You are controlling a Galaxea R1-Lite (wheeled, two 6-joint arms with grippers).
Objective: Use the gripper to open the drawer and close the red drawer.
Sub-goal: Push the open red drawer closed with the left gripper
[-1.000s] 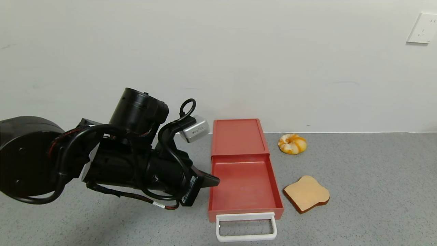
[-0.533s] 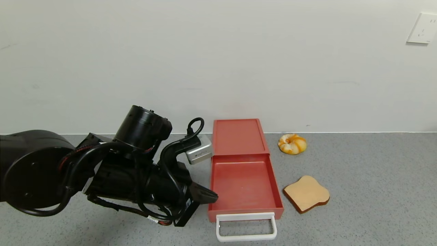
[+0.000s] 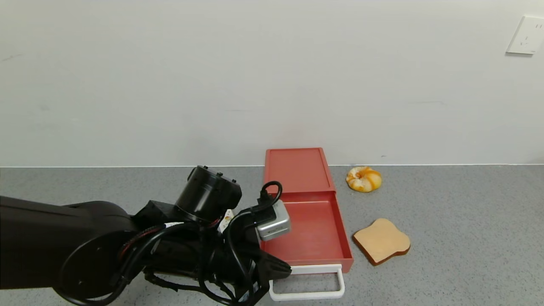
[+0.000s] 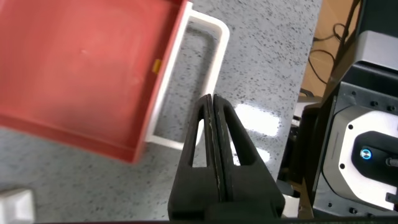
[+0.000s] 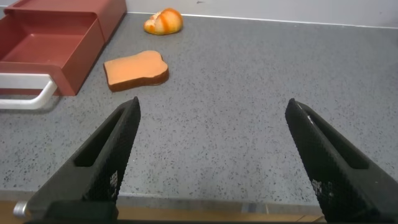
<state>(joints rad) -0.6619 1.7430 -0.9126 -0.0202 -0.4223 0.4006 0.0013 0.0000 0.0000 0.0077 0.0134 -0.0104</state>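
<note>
The red drawer [image 3: 316,231] stands pulled out of its flat red box [image 3: 296,170], empty, with its white loop handle [image 3: 307,294] toward me. My left gripper [image 3: 285,269] is shut with nothing in it. Its tip is still well above the counter by the handle's left end, just in front of the drawer's front wall. In the left wrist view the closed fingertips [image 4: 212,99] overlap the handle [image 4: 214,38] beside the drawer [image 4: 81,68]; I cannot tell whether they touch. My right gripper [image 5: 212,109] hangs open over bare counter, away from the drawer [image 5: 50,43].
A slice of toast [image 3: 381,241] lies right of the drawer and a bread roll [image 3: 364,179] sits behind it near the wall. The grey counter [image 3: 467,238] stretches to the right. The counter's front edge runs just under the right gripper.
My left arm has come down and forward, from beside the drawer's left wall to the left end of the handle. The drawer has not moved.
</note>
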